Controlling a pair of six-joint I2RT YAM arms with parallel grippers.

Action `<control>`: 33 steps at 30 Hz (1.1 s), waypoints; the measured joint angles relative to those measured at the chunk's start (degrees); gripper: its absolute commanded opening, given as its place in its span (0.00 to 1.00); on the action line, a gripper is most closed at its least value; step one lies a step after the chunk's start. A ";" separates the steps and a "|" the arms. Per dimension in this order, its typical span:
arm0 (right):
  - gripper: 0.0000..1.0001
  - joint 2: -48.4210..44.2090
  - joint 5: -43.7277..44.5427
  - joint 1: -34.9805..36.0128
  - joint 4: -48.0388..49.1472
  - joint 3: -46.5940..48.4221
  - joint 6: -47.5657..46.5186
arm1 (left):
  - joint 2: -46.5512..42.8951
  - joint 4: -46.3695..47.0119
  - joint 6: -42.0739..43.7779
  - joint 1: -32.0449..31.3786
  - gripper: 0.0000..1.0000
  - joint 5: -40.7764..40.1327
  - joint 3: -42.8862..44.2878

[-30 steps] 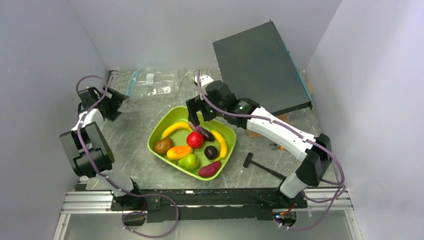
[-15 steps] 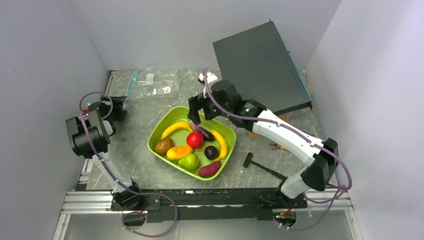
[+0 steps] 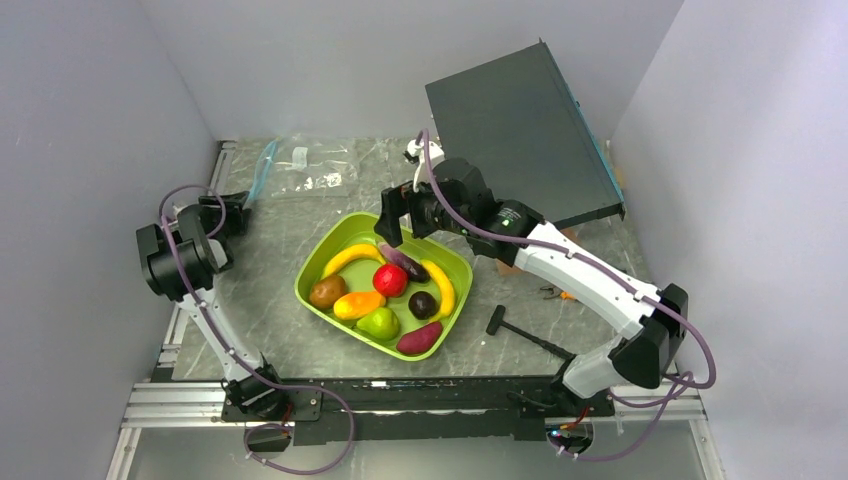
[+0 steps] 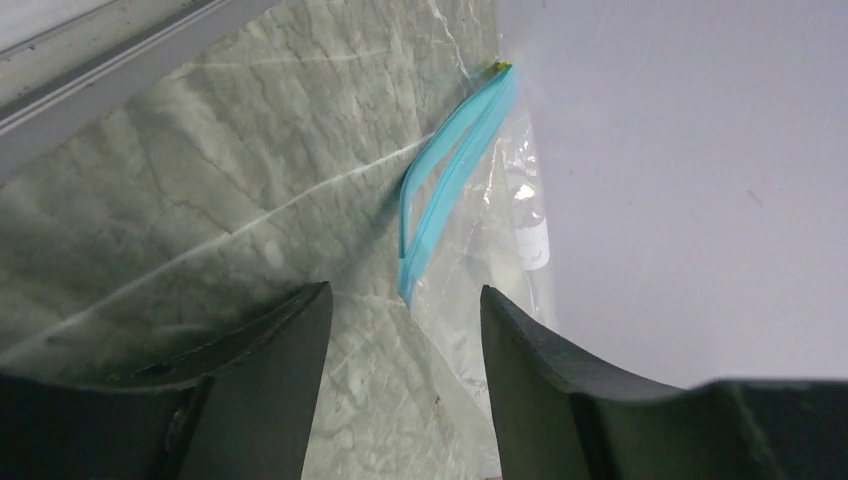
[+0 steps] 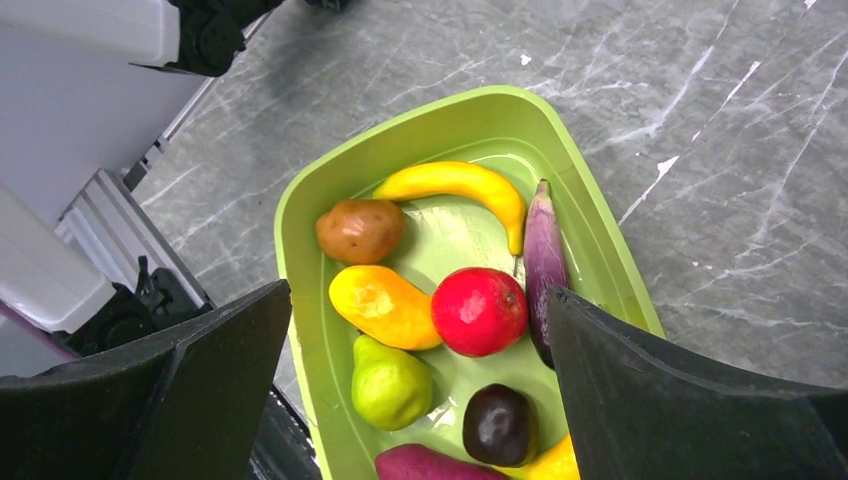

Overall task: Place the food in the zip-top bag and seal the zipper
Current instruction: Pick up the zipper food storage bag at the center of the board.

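Left gripper [image 4: 405, 305] sits low over the tabletop [image 4: 200, 190], jaws apart, nothing between them. We note the zipper [image 4: 440, 185] directly ahead of it. The near end of the blue strip lies just beyond the gap between the fingertips, and its long axis runs away from the gripper, leaning to the gripper's right. The two halves of the strip bow apart midway, so we judge the mouth unsealed. The zip-top bag [image 4: 500, 250] lies flat, its clear body spreading to the right of the strip as this gripper sees it; we make out no food inside. The food [image 5: 478, 310] is all in the lime-green tray [image 5: 300, 250], straight below the right gripper [image 5: 420, 300], whose jaws stand wide and hold nothing. The red apple falls roughly between its fingers, with the purple piece toward the right finger. In the overhead view the bag lies close behind the tray. The left arm is plainly nearer the bag, the right arm nearer the food. We judge the coming move turns on that lineup: the strip lies end-on to the left gripper, so a short advance would bring the near corner of the mouth between the jaws. Whether a tilt is needed to catch the thin lip, we cannot tell.
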 measured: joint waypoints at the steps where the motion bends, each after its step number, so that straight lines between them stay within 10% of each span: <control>1: 1.00 -0.28 0.00 0.00 -0.02 0.00 0.20 | 0.92 0.13 -0.35 -0.13 0.54 0.04 0.85; 22: 1.00 -5.29 0.76 0.26 -2.47 -3.26 2.12 | 6.40 1.53 -1.92 -1.11 0.00 6.27 4.96; 33: 1.00 -10.97 -0.74 0.33 -1.99 -10.80 2.60 | -22.64 -16.33 17.66 -1.16 0.00 3.76 0.50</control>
